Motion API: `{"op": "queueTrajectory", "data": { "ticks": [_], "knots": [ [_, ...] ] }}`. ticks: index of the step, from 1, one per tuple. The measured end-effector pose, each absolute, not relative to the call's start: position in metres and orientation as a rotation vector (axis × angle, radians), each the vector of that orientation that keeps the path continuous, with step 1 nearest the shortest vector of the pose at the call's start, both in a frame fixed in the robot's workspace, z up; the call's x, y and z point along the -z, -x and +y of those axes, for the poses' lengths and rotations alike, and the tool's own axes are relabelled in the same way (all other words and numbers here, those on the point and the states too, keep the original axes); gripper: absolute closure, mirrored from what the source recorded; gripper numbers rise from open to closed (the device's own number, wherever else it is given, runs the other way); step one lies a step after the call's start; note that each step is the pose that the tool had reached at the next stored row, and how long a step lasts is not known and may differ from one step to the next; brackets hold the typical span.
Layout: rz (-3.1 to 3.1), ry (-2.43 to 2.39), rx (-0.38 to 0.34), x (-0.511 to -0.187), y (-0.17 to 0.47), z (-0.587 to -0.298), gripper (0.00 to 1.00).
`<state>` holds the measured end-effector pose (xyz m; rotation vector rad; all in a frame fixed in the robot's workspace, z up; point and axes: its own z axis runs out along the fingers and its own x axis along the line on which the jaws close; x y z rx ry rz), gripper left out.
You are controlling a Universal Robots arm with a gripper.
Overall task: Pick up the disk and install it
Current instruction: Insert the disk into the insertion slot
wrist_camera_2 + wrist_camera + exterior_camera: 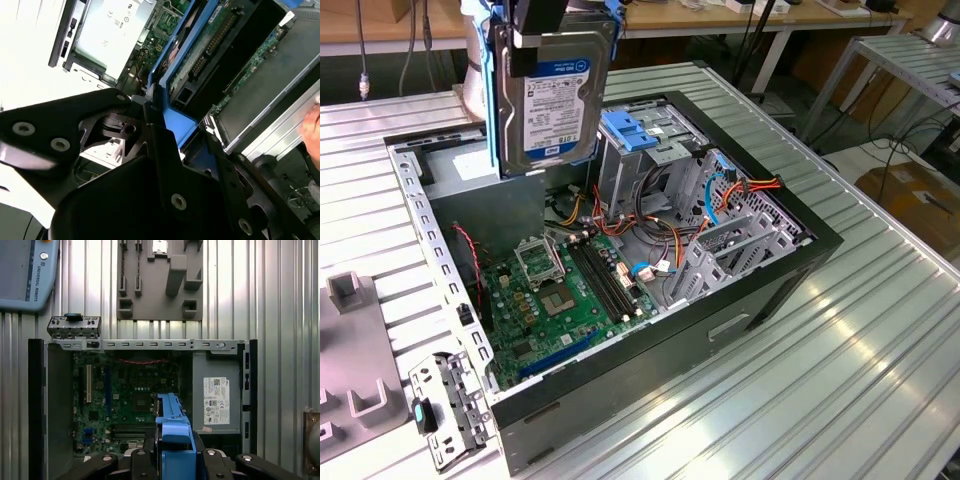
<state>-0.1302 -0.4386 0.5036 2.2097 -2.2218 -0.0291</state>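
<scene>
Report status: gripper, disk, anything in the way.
Gripper shut on disk. Disk upright, held above open computer case. Metal cage and loose cables close by.

Blue plastic frames the disk point(557, 100); ribbed metal table point(880, 330).

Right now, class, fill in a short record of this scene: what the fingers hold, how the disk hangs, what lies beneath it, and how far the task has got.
Held: the gripper is shut on the disk, with the fingers clamped at its top end
Disk pose: upright, in the air, label showing in the exterior view
Beneath: open computer case, motherboard exposed
Case rests on: ribbed metal table
Task status: disk picked up, not yet seated in the metal cage
</scene>
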Motion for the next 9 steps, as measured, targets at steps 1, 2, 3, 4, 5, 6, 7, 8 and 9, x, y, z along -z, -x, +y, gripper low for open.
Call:
{"op": "queueTrajectory", "data": {
  "ticks": [1,2,3,4,5,6,7,8,9],
  "knots": [
    [-2.222,-2.210,0.029,-0.504,0.130,-0.442,0.63],
    [-2.222,-2.209,0.029,-0.504,0.130,-0.444,0.63],
    [-2.222,-2.209,0.028,-0.504,0.130,-0.447,0.63],
    [-2.221,-2.209,0.028,-0.503,0.130,-0.450,0.63],
    [-2.222,-2.209,0.028,-0.503,0.130,-0.453,0.63],
    [-2.221,-2.209,0.028,-0.503,0.130,-0.458,0.63],
    [-2.221,-2.209,0.028,-0.503,0.129,-0.462,0.63],
    [-2.221,-2.209,0.028,-0.503,0.129,-0.465,0.63],
    [-2.221,-2.209,0.028,-0.503,0.129,-0.470,0.63]
  ]
}}
